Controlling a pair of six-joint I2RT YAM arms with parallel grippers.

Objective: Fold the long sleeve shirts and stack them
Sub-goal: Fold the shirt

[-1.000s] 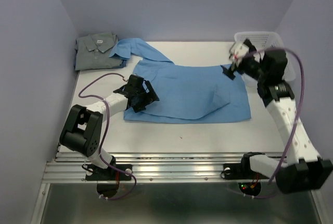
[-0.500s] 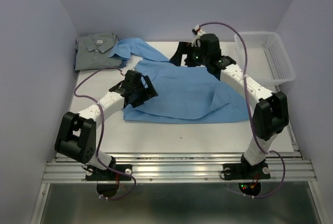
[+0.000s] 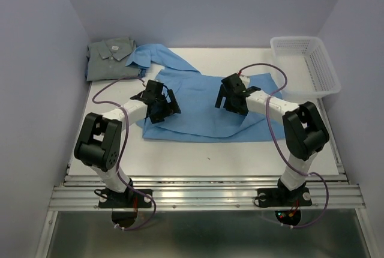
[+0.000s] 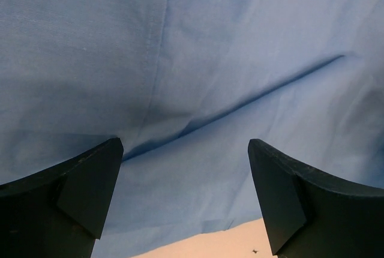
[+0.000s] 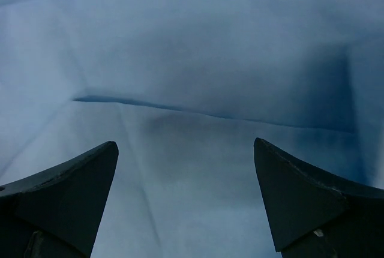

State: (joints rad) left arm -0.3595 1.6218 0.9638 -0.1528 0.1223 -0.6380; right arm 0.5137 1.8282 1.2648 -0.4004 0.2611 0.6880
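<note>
Light blue shirt (image 3: 201,120) spread mid-tabletop, sleeve reaching the folded grey-green shirt (image 3: 111,59) at far-left corner | left gripper (image 3: 161,109), right gripper (image 3: 231,99): both spread wide, empty, low over cloth | soft, light, limp | pinch edges, not mid-panel

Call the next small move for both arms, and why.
Probably sweep the right gripper to the right to smooth the cloth and keep the left in place. The left gripper and right gripper hang open over the light blue shirt, which lies spread out, neither holding anything; the grey-green shirt already sits folded at the far left.
</note>
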